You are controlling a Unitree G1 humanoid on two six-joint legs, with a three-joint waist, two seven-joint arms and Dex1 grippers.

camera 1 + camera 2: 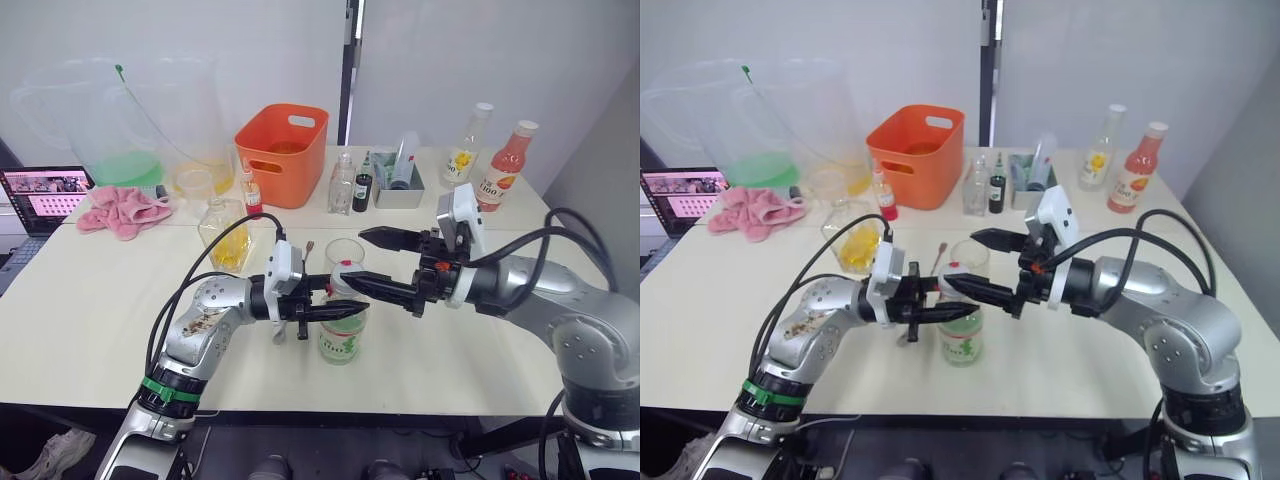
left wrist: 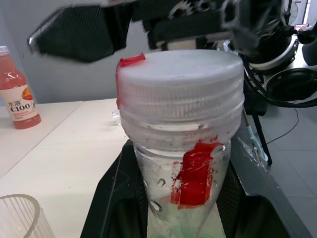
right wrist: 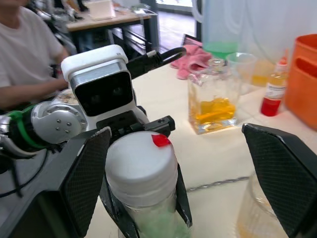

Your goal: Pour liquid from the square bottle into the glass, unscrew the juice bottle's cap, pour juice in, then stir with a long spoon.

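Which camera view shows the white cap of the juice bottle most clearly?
The left wrist view: the white cap sits close, ridges and red tape visible. The right wrist view shows its top between the open fingers of the right gripper. In both eye views the grippers mostly cover it.

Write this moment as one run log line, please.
step: uncap juice | left gripper: shut on juice bottle | right gripper: open, above cap | glass: behind bottle

Head stereo pair is looking fwd and down over the table (image 1: 90, 330), mid-range. Both wrist cams are sitting very close to the juice bottle (image 2: 183, 144), facing each other, sharing its white cap (image 3: 141, 166).
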